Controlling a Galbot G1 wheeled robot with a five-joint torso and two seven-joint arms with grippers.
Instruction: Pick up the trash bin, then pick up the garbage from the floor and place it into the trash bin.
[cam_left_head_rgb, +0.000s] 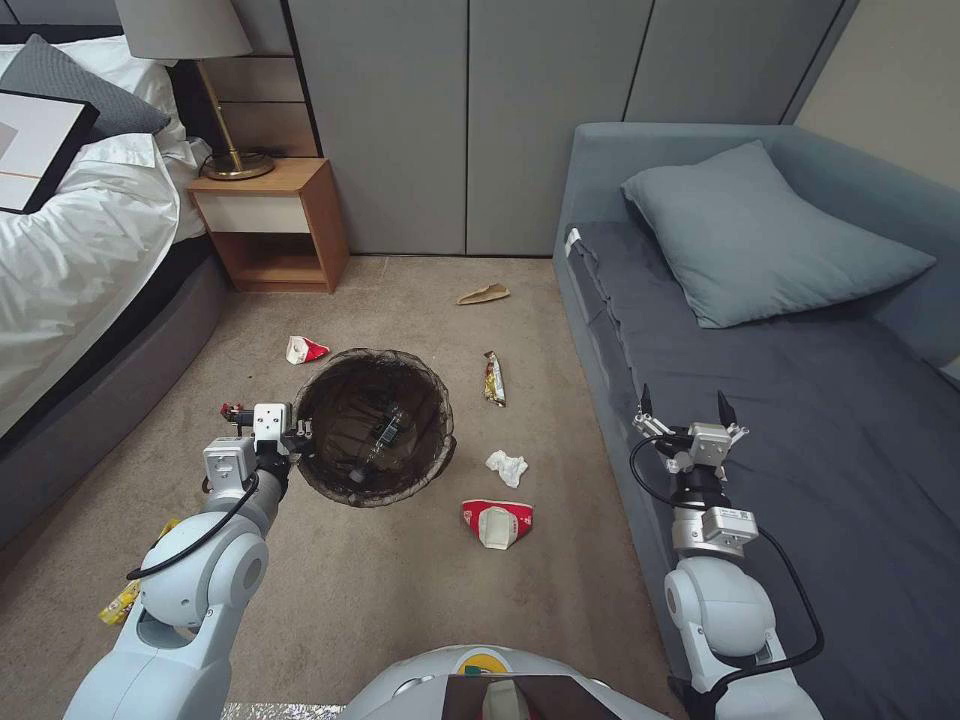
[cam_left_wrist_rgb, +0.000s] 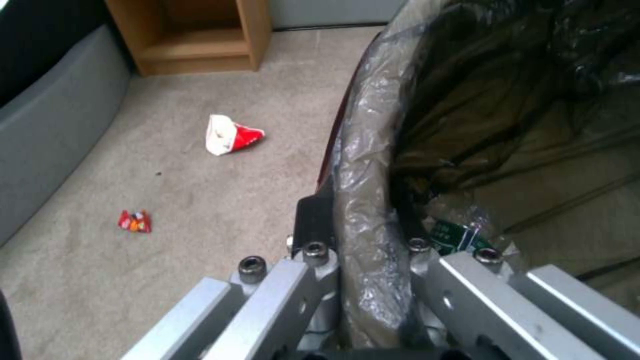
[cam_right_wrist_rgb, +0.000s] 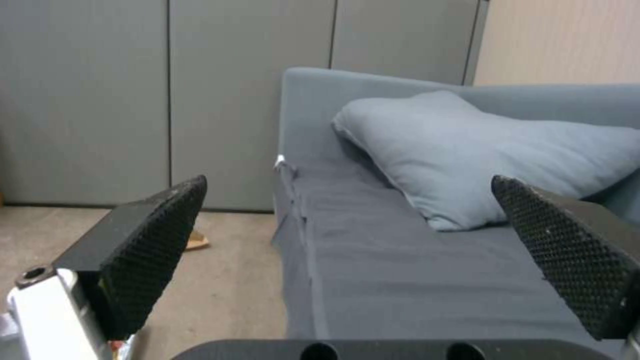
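Two large things frame the carpet: a blue-grey fabric sofa (cam_left_head_rgb: 800, 400) on the robot's right, a white-sheeted bed (cam_left_head_rgb: 70, 260) on its left. Between them hangs the round bin lined with a dark plastic bag (cam_left_head_rgb: 372, 425), its near-left rim clenched by the left end effector (cam_left_head_rgb: 296, 432); a clear bottle lies inside. The right end effector (cam_left_head_rgb: 682, 412) hovers released above the sofa. Nearest it, down-left on the floor, lie the crumpled white tissue (cam_left_head_rgb: 506, 467) and crushed red-and-white paper cup (cam_left_head_rgb: 497, 522). The bin's outer wall is partly visible.
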